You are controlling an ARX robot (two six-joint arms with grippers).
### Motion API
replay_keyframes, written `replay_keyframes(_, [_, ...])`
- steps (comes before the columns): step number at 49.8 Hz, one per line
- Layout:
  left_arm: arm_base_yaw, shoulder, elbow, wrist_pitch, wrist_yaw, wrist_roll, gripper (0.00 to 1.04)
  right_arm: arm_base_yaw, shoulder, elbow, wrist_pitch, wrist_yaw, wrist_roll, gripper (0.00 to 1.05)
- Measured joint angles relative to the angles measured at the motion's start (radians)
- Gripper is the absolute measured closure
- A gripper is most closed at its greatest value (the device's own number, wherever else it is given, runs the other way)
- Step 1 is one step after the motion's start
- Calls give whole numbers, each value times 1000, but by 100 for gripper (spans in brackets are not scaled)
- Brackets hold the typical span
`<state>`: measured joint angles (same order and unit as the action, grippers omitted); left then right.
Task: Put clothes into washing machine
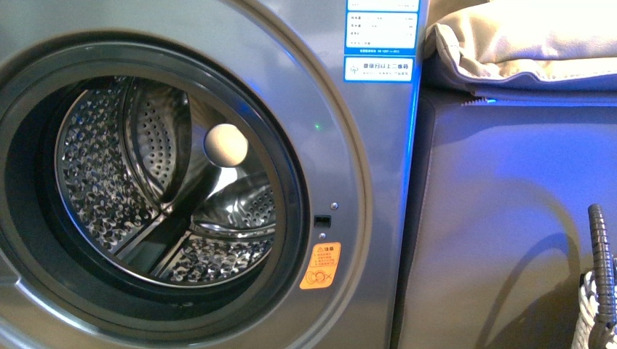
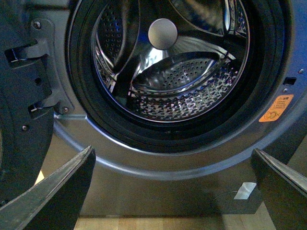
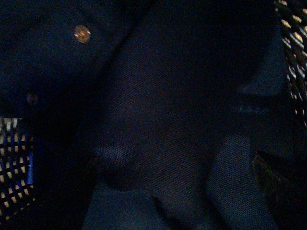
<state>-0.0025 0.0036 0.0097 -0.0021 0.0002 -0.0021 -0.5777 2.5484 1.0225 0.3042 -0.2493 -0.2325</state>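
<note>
The silver-grey washing machine fills the left of the front view, its porthole open and its perforated steel drum empty. In the left wrist view my left gripper is open and empty, low in front of the black-rimmed porthole, with the drum behind it. The right wrist view is dim. Dark navy clothes with metal snap buttons fill it, very close. My right gripper is open just over the fabric, its fingers hardly showing.
The open door hangs beside the porthole. A beige cushion lies on a grey sofa right of the machine. A woven basket and its ribbed handle show at the bottom right; basket weave surrounds the clothes. Wooden floor lies below.
</note>
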Motion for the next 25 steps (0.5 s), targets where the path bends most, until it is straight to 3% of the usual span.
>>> replay_keyframes(25, [0,0,0,0,0,0,7,0,183,56,82,45,-6,7])
